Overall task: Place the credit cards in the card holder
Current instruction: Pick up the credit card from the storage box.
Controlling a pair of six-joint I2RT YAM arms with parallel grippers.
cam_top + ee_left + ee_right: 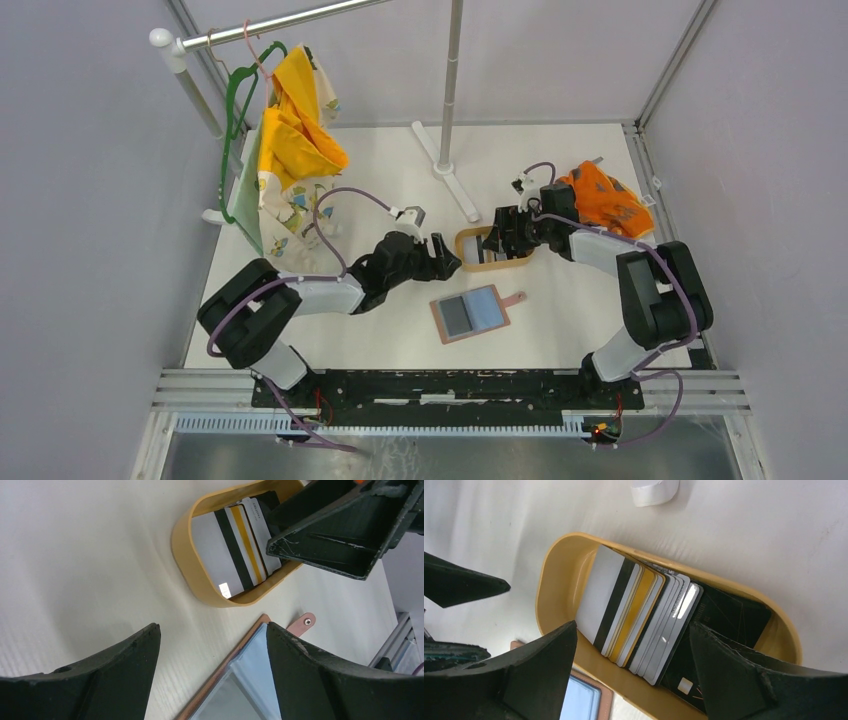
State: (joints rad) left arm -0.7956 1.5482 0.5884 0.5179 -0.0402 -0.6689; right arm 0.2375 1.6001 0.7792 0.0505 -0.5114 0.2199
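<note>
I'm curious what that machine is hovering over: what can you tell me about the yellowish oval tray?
The oval light-wood tray is shallow, with a low upright wall and rounded ends. It lies flat on the white table, just beyond the open reddish-brown card holder. Inside, thin plastic cards lie fanned: white with a black stripe, yellow, grey, black. The right arm's open tool hangs over it, fingers either side of the cards; contact cannot be told.
</note>
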